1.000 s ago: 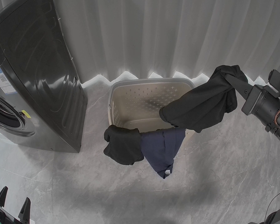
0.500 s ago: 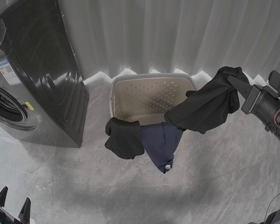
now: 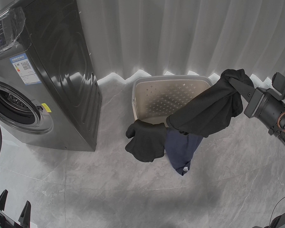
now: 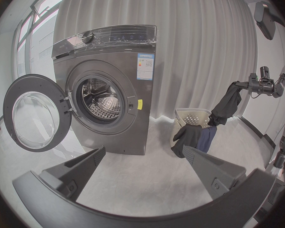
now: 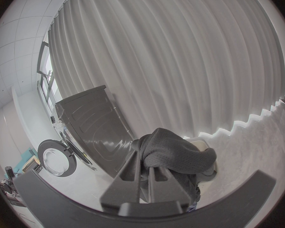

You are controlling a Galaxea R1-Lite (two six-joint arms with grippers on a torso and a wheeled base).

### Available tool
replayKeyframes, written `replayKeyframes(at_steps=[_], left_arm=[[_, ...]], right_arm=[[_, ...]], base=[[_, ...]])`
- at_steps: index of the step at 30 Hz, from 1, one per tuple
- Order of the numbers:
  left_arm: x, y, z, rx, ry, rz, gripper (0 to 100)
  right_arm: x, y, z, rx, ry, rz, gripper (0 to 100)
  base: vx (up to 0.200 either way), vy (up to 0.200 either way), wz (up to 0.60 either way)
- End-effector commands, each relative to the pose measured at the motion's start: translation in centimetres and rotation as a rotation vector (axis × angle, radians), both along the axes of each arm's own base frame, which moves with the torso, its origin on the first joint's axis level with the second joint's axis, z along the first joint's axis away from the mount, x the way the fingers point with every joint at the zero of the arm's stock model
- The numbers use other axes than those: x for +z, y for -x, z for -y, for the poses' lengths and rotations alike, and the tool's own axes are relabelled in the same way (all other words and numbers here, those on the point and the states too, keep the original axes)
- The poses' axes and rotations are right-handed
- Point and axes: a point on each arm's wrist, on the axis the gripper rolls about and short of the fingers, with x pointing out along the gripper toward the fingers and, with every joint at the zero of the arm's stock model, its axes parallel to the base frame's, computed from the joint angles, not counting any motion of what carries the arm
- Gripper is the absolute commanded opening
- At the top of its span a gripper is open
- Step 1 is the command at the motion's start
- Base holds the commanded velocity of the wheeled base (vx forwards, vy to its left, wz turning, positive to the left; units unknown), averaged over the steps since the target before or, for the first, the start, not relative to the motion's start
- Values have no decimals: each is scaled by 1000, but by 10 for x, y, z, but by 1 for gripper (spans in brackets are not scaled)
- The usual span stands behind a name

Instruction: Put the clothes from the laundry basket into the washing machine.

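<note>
- The right arm reaches out level at the robot's right, raised above the floor, its wrist pointing toward the laundry basket (image 3: 171, 77).
- The right gripper (image 3: 237, 79) is clenched on a black garment (image 3: 209, 111). In the right wrist view its 2 fingers lie close together with the cloth bunched over their tips.
- The black garment hangs from that pinch in a long fold. Its lower end is over the basket's near right corner; whether it touches the rim I cannot tell.
- The left arm sits at the robot's left, well above the floor (image 3: 117, 181). The left gripper (image 4: 142, 149) is spread wide and holds nothing, and its fingers face the washing machine (image 4: 117, 89).
- The washing machine stands to the left of the basket with its round door (image 4: 34, 111) swung fully open and the drum (image 4: 99, 100) exposed.
- 2 more garments drape over the basket's near rim, side by side: a second black garment (image 3: 145, 140) on the left and a navy garment (image 3: 180, 149) on the right, hanging down to the floor.
- A pale pleated curtain (image 3: 180, 26) hangs behind the basket and machine.
</note>
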Motion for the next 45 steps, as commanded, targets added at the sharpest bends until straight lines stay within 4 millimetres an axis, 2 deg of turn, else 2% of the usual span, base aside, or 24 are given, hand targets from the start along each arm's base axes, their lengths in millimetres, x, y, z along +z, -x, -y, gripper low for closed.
replayKeyframes(at_steps=[1,42,45], left_arm=[[-5,0,0,0,1,-1,100],[-5,0,0,0,1,0,100],[-5,0,0,0,1,-1,100]], right_arm=[[0,0,0,2,2,-1,0],[0,2,-3,22,0,2,0],[0,2,-3,22,0,2,0]], base=[[0,200,0],[0,200,0],[0,0,0]])
